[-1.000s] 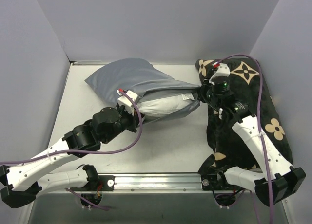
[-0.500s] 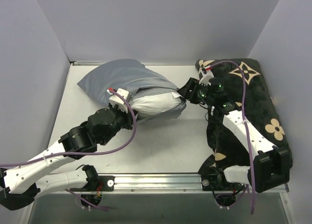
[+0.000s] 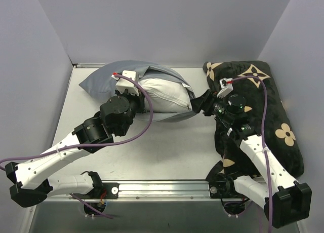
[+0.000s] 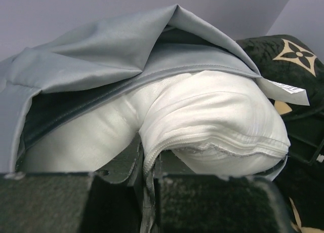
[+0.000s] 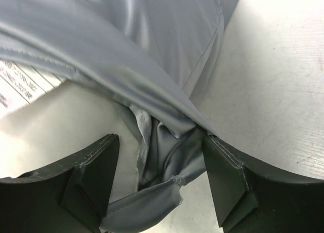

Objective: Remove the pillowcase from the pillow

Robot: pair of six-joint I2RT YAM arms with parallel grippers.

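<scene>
Working the pillowcase (image 4: 101,50) off the pillow (image 4: 212,116)
The left gripper (image 4: 149,192) is clenching the pillow's seam, anchoring it; the right gripper (image 5: 158,157) is straddling the bunched hem, jaws spread, gripping nothing; beyond, the pillowcase is draping the pillow's far side.

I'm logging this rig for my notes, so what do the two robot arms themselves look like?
Both the left arm and right arm have white link shells with black joint housings. A purple cable loops loosely off each wrist. The fingers are chunky, matte black and wedge-shaped.
</scene>
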